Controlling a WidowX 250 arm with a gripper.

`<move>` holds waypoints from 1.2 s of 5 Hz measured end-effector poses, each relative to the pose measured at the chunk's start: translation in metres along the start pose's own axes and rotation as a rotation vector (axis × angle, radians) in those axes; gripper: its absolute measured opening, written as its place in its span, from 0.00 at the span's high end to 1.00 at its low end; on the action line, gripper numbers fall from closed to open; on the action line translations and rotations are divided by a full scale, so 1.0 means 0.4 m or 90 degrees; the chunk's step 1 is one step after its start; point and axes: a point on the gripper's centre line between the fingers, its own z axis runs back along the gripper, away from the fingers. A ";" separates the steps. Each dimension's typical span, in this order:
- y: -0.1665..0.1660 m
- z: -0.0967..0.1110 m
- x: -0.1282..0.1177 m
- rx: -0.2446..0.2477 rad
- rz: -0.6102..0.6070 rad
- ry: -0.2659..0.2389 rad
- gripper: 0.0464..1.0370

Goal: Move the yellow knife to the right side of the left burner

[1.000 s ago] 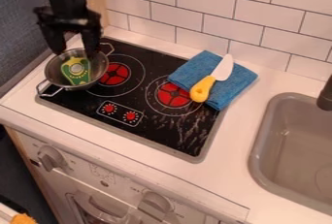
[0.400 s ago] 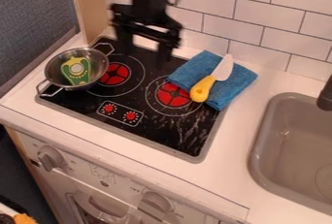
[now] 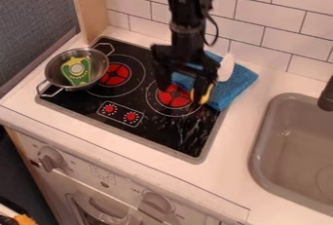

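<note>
Yellow-handled toy knife with a white blade [image 3: 226, 68]: on the folded blue cloth towel [image 3: 234, 90], by the back right corner of the flat black stove [image 3: 156, 134]. Its handle end points to the stove's front edge, near the red right burner [image 3: 174, 96].

Towel's job: I think it lifts the knife a bit, so the handle is easier to grab.

Round silver metal pan [image 3: 101, 67]: at the stove's left edge, with a green toy avocado [image 3: 77, 73] in it. That seems to leave room to the right of the red left burner [image 3: 116, 74], where the knife should go.

Black two-finger robot gripper [image 3: 183, 94]: over the right burner, most likely there to pick up the knife.

How wide: its fingers are well apart.

Holding: nothing, from what I see. One finger is in front of the yellow handle, but I can't tell if they touch.
</note>
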 end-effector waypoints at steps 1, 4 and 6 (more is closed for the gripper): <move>-0.012 -0.034 0.006 0.007 -0.004 0.001 0.04; -0.014 -0.033 0.017 0.002 -0.015 -0.010 0.51; 0.005 -0.006 0.004 -0.013 -0.008 0.014 0.55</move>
